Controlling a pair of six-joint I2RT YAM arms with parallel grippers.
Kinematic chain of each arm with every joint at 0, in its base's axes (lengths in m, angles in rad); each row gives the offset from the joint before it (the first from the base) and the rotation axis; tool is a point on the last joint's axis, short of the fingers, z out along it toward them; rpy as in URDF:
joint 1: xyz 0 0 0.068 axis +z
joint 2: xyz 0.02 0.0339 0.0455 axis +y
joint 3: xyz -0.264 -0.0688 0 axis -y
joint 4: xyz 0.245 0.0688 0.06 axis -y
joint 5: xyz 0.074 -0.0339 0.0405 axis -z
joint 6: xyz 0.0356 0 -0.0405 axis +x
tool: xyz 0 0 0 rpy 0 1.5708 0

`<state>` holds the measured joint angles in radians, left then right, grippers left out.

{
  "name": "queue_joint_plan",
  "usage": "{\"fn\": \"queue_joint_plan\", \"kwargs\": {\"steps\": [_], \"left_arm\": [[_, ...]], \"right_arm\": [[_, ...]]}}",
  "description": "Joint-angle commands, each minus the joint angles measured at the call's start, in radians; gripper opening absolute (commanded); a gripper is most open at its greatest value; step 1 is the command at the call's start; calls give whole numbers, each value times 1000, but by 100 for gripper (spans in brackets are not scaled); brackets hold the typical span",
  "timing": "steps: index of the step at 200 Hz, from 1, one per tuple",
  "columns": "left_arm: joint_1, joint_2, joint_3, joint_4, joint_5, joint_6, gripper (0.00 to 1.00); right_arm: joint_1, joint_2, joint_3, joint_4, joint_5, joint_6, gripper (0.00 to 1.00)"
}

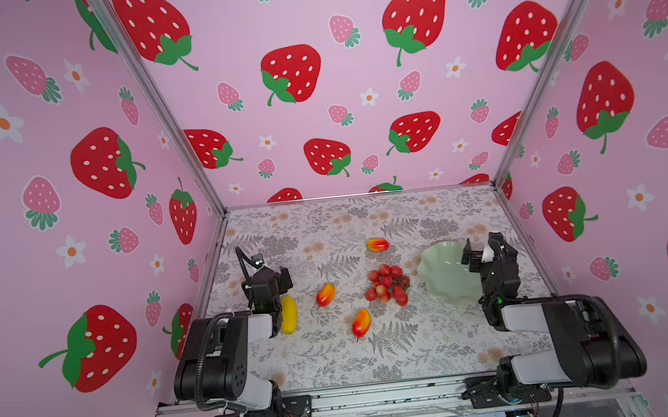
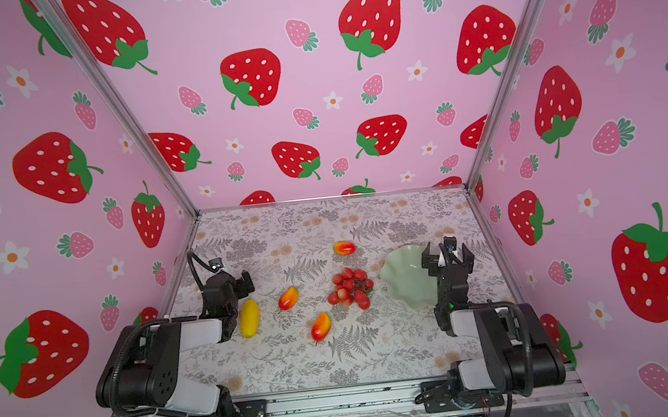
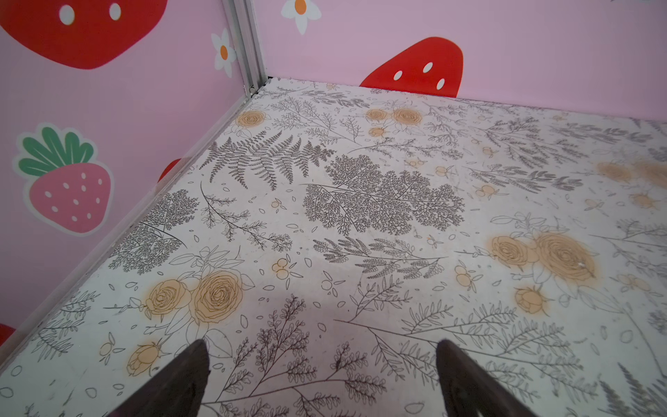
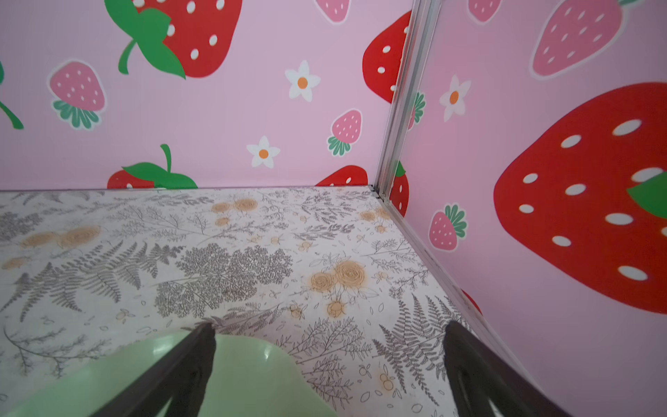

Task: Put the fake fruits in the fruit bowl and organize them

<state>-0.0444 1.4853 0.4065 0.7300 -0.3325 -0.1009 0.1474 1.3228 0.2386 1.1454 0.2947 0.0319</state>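
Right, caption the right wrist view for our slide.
Open right pincer at the edge of the mint-green fruit bowl, floral table and strawberry wall beyond.

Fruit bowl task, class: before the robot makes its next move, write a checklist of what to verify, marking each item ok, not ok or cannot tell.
1. Left hand open and empty: ok.
2. Right hand open and empty: ok.
3. Fruit bowl upright, with room inside: ok.
4. Right hand clear of the bowl: cannot tell; one finger overlaps its rim in the right wrist view.
5. Fruits in bowl: not ok; yellow mango, small mangoes and berry bunch lie on the table.
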Motion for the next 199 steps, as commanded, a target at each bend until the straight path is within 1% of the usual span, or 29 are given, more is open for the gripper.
{"fn": "queue_joint_plan", "kwargs": {"steps": [1,9,16,30,43,50,63,73,81,86,93,103,121,146,182,199], "left_arm": [[-38,-123,87,-194,-97,-1,99],[-63,-168,132,-318,-142,-45,99],[-84,-202,170,-416,-144,-97,99],[-153,-256,253,-595,-82,-157,99],[-252,-291,331,-736,1,-165,99],[-294,-308,376,-814,59,-154,99],[-350,-335,443,-936,232,-139,99],[-375,-354,467,-997,374,-134,99],[-390,-372,471,-1031,458,-140,99],[-396,-383,471,-1048,530,-141,99],[-405,-397,466,-1064,582,-144,99],[-427,-418,455,-1077,632,-140,99],[-467,-446,436,-1088,653,-100,99],[-498,-454,432,-1109,625,-60,99],[-502,-454,419,-1085,607,-64,99],[-502,-458,413,-1076,601,-67,99]], "right_arm": [[8,-148,42,-215,-36,50,99],[17,-189,89,-341,-60,88,99],[29,-213,145,-453,-91,112,99],[72,-220,249,-659,-185,131,99],[136,-214,331,-810,-270,146,99],[175,-212,362,-873,-317,157,99],[257,-216,401,-948,-382,181,99],[320,-227,410,-977,-391,205,99],[366,-236,411,-992,-388,227,99],[386,-239,409,-1000,-382,250,99],[403,-241,407,-1013,-383,282,99],[418,-234,403,-1018,-424,314,98],[448,-199,414,-1050,-464,348,96],[500,-142,448,-1128,-407,355,89],[531,-72,456,-1106,-397,385,73],[543,-49,456,-1097,-363,399,68]]}}
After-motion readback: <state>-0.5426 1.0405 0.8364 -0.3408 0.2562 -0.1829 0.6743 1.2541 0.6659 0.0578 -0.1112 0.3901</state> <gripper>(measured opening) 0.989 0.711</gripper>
